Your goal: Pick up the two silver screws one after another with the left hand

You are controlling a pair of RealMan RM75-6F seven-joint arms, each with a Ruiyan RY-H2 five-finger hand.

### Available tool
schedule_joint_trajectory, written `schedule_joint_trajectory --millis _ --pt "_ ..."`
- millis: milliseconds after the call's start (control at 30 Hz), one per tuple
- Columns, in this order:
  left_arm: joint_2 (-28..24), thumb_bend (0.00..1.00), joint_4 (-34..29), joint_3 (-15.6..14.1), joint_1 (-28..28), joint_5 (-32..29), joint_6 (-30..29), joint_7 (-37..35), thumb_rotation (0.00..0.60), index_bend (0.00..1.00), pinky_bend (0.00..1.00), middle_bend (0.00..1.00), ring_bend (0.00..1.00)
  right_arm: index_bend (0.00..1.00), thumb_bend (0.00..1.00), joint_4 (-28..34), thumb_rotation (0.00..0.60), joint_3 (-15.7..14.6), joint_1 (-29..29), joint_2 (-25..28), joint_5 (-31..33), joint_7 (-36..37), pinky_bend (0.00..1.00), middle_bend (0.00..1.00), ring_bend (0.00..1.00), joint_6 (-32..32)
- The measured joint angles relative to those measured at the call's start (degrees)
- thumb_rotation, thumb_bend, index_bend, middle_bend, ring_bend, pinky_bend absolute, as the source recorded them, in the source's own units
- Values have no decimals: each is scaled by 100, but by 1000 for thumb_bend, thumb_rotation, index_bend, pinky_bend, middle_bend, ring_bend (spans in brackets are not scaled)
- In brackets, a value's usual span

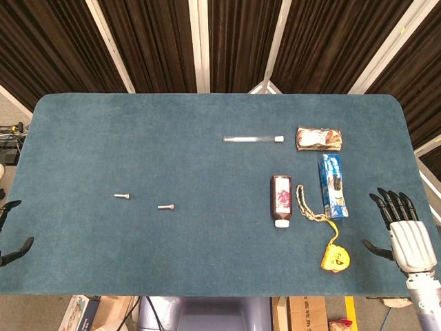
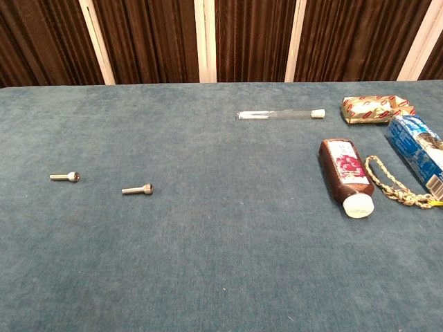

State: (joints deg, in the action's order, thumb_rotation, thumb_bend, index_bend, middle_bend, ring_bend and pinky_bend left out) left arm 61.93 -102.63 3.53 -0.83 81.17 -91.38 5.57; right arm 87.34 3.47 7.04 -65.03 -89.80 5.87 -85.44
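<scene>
— Where is the right hand (image 1: pixel 403 231)?
— Low at the right edge of the head view, back of the hand up, dark fingers (image 1: pixel 390 205) spread and pointing away from the robot, thumb out to the side. It holds nothing. The silver wrist runs off the bottom corner.

— And the left hand (image 1: pixel 10 234)?
— Barely in view at the far left edge: only a couple of dark fingertips show, apart from each other, nothing between them. The chest view shows neither hand.

Two small silver metal screws (image 1: pixel 122 196) (image 1: pixel 165 207) are seen lying on blue felt, right of the open left hand's dark fingertips (image 1: pixel 14 231).
</scene>
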Motion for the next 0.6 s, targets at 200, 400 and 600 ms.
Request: schedule_joint_trajectory --millis 200,400,600 --pt "-24 360 -16 6 9 -2 19 -24 600 223 0 3 0 131 147 31 600 -21 1 12 -18 -43 0 91 47 13" --pt "-35 361 -43 -32 58 161 -77 -64 600 228 0 3 0 130 146 64 600 -13 -18 14 -35 -34 0 91 47 -52" --pt "-35 360 -3 -18 55 107 -16 -178 600 246 0 6 0 130 147 59 600 -2 -16 -6 24 -4 0 91 47 -13"
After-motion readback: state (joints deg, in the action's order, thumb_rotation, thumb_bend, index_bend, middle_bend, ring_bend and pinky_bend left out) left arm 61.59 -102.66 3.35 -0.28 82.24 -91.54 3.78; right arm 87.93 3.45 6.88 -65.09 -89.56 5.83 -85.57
